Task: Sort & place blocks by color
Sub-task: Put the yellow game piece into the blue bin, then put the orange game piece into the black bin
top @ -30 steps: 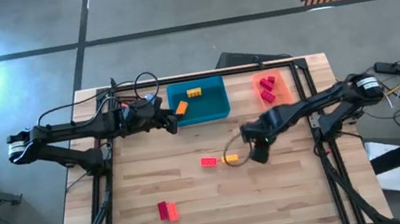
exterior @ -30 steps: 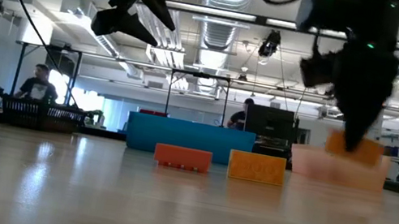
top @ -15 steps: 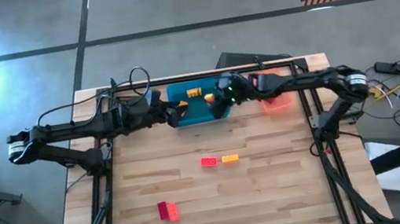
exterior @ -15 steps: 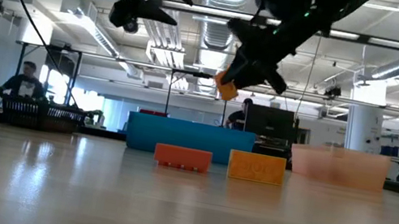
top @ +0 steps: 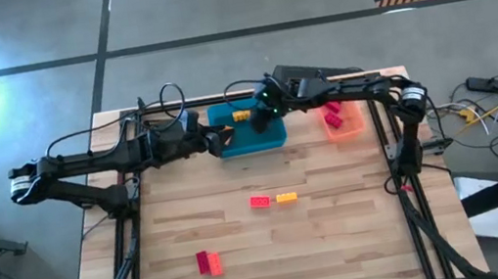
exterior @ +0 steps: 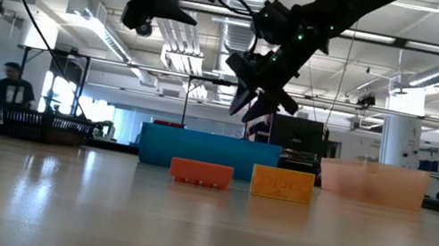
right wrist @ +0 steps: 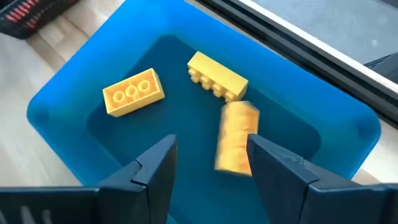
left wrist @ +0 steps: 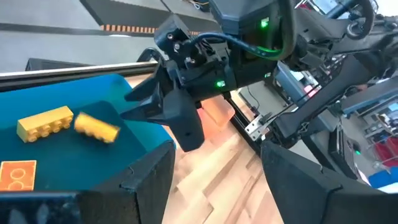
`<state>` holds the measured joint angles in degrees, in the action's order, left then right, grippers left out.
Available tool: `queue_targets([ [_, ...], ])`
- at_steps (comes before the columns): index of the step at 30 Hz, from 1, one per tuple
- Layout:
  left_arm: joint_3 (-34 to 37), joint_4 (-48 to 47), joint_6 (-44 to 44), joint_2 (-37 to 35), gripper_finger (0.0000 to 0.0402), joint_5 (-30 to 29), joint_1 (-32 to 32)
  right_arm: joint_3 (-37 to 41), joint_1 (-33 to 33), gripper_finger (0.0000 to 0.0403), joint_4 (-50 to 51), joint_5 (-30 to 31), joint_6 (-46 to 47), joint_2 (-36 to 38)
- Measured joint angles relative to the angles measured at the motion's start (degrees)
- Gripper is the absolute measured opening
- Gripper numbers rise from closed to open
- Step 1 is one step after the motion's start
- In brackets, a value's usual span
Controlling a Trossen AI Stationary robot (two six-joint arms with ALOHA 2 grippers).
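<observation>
My right gripper (top: 270, 113) hangs open over the blue tray (top: 252, 147) at the table's far edge. Between its spread fingers, the right wrist view shows a blurred yellow block (right wrist: 236, 144) inside the tray, free of both fingers. Two more yellow blocks (right wrist: 132, 92) (right wrist: 217, 76) lie on the tray's floor. My left gripper (top: 220, 142) is open and empty at the tray's left wall. A red block (top: 259, 201) and a yellow-orange block (top: 286, 196) lie mid-table. Pink and red blocks (top: 208, 261) lie near the front.
An orange tray (top: 351, 124) with red and pink blocks (top: 332, 112) stands right of the blue tray at the far edge. Both arms reach over the blue tray, their grippers close together. In the low view, a person stands in the room behind the table.
My right gripper has carried a yellow-orange block up from mid-table toward the far edge, over the blue tray. There it has opened and let the block go, and the block now shows loose in the tray. My left gripper has risen slightly.
</observation>
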<state>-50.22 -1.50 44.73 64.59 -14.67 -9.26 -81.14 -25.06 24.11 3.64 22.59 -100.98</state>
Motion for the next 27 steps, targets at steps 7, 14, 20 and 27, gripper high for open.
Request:
queue_targets([
  [7, 0.00, -2.32, 0.01, -0.01, 0.0224, 7.66, 0.07, -2.05, 0.23, 0.0165, 8.39, -0.61, -1.71, 3.20],
  [14, 0.30, -9.51, -0.04, -0.01, 0.0224, 11.39, 0.61, -2.04, 1.13, 0.0141, 17.19, -0.61, -4.40, 11.49],
  [20, 1.16, -12.14, -0.06, 0.31, 0.0224, 11.42, 1.37, -2.02, 2.02, 0.0124, 17.61, -0.60, -4.70, 18.06],
  [27, 1.16, -12.02, -4.81, 4.42, 0.0224, 13.93, 5.71, -1.99, 2.99, 0.0109, 17.54, -0.56, -4.63, 22.97],
])
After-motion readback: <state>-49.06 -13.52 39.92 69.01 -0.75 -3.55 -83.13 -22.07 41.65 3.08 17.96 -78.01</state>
